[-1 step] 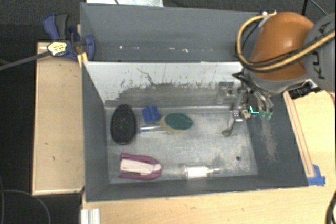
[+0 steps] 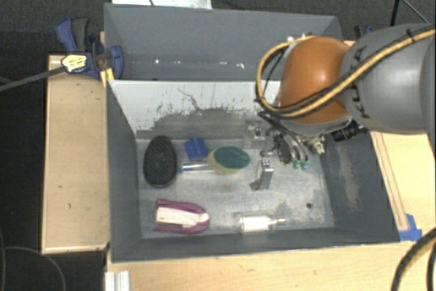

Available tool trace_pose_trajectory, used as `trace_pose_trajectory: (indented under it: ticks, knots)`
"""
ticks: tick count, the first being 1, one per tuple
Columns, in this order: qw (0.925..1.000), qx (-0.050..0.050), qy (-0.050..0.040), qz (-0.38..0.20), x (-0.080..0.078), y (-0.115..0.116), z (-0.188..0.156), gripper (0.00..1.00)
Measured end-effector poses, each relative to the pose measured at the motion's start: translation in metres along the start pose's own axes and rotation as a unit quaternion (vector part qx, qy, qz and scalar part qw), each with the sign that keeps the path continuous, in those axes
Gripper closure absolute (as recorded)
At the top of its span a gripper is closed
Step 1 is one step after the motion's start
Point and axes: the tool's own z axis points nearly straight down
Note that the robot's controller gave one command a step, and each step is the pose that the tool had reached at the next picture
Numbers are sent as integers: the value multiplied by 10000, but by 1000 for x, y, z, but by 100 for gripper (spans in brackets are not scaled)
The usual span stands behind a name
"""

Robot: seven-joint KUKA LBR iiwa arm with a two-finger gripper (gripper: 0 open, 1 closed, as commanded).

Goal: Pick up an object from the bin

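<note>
Robot gripper low inside a grey bin.
It hangs just right of a teal disc; cannot tell how wide the jaws are.

Black oval brush: lies flat; the landmark for the lines below.
Blue block: just right of the brush, level with its upper end.
Teal round disc: right of the brush, beyond the blue block.
Purple-and-white packet: below the brush, apart from it.
Small white tube: lower right of the brush, well apart, on its side.
</note>
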Motion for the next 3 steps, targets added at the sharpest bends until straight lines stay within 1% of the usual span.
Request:
trace_pose_trajectory:
  ticks: [1, 2, 3]
  knots:
    - [9963, 12, 3, 855, -21, 3, 55, 0]
    - [9964, 13, -11, 844, -22, 2, 53, 100]
    - [9972, 5, -72, 745, -23, 8, -113, 100]
